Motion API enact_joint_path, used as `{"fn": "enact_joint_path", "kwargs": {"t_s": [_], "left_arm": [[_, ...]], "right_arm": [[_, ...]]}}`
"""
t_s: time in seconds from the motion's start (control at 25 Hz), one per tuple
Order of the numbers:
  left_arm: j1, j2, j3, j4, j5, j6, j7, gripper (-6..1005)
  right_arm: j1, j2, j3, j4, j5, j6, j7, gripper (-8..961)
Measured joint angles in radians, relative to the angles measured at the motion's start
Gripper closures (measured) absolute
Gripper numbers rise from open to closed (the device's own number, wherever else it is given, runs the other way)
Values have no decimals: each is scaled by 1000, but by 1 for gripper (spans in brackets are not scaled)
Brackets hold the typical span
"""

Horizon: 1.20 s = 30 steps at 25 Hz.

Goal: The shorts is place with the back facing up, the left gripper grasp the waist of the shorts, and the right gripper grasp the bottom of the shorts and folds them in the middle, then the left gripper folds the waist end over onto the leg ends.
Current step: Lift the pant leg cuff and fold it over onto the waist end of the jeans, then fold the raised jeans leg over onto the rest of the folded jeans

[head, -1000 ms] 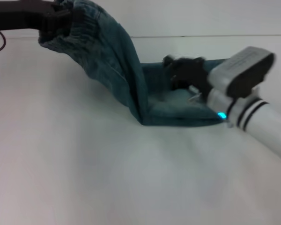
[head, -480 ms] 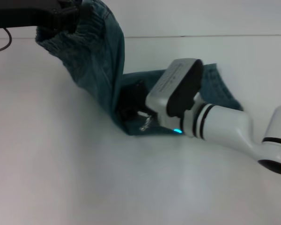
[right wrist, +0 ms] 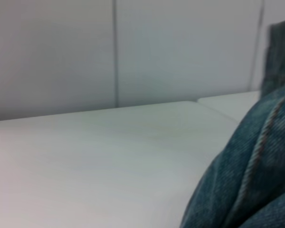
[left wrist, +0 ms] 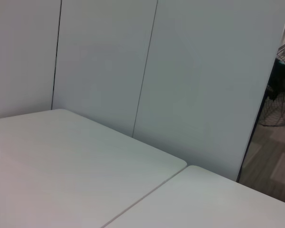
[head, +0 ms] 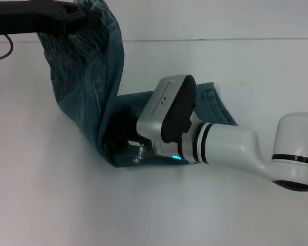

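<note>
One pair of shorts (head: 100, 87) is lying on the white bench (head: 51, 195), partly lifted. The left gripper (head: 79, 18) is pinching the waist (head: 66, 43) and holding it up above the rest of the shorts; its fingertips are buried in the gathered denim and hard to make out. The lifted part is hanging down to a fold line on the bench. The lower part is lying flat beside that fold, mostly hidden under the right arm's white wrist housing (head: 169, 115). The right gripper (head: 124, 148) is sitting low at the fold; it is dark against dark cloth, so I cannot tell how its fingers stand. The bottom of the shorts (head: 215, 105) is peeking out past the housing, partly covered. Pockets and patch are not visible. Two arms, one garment.

The left wrist view is showing only two bench tops meeting at a seam (left wrist: 147, 194), pale wall panels (left wrist: 180, 71) and a fan (left wrist: 278, 90) at the frame edge, cut off. The right wrist view is showing blurred denim with a stitched seam (right wrist: 256, 156) close up, over the bench.
</note>
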<state>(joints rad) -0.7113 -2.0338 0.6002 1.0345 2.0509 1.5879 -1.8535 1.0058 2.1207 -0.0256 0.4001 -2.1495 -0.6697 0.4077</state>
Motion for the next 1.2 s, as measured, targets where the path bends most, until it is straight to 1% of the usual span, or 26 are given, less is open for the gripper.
{"fn": "enact_joint_path", "kwargs": {"t_s": [0.08,0.24,0.4,0.52,0.64,0.68,0.72,0.76,0.8,0.88,0.96,1.04,1.12,1.2], "left_arm": [[1,-1,1,-2,0,0,3,913],[1,-8,3,-14,0,-8,12,914],[1,-14,4,-39,-1,-12,26,906],[0,-22,5,-54,-1,-11,36,894],[0,-30,23,-65,-4,-8,37,882],[0,-30,23,-65,-4,-8,37,878],[0,-39,43,-76,-5,-9,41,874],[0,-45,52,-82,-6,-10,47,870],[-4,-62,68,-99,-6,-13,64,866],[-13,-83,89,-123,-6,-20,86,858],[-22,-103,113,-145,-7,-38,104,851],[-29,-124,151,-175,-8,-79,122,843],[-46,-131,224,-236,-19,-142,134,835],[-71,-131,290,-317,-29,-208,133,827]], "right_arm": [[-13,-3,7,-3,-40,-15,27,924],[-62,-8,43,-28,-55,-36,33,925],[-118,-10,108,-95,-55,-56,30,927],[-160,-17,164,-157,-54,-93,30,927],[-206,-20,267,-234,-49,-148,32,927],[-225,-21,328,-258,-48,-175,30,928],[-237,-22,368,-273,-47,-196,29,928],[-250,-23,430,-290,-44,-219,29,928],[-263,-25,495,-306,-35,-250,29,928],[-289,-30,600,-328,10,-315,31,928],[-310,-33,645,-331,63,-368,33,928],[-330,-35,669,-332,112,-416,43,927],[-344,-36,675,-333,130,-442,63,927],[-352,-36,677,-340,133,-449,85,927]]}}
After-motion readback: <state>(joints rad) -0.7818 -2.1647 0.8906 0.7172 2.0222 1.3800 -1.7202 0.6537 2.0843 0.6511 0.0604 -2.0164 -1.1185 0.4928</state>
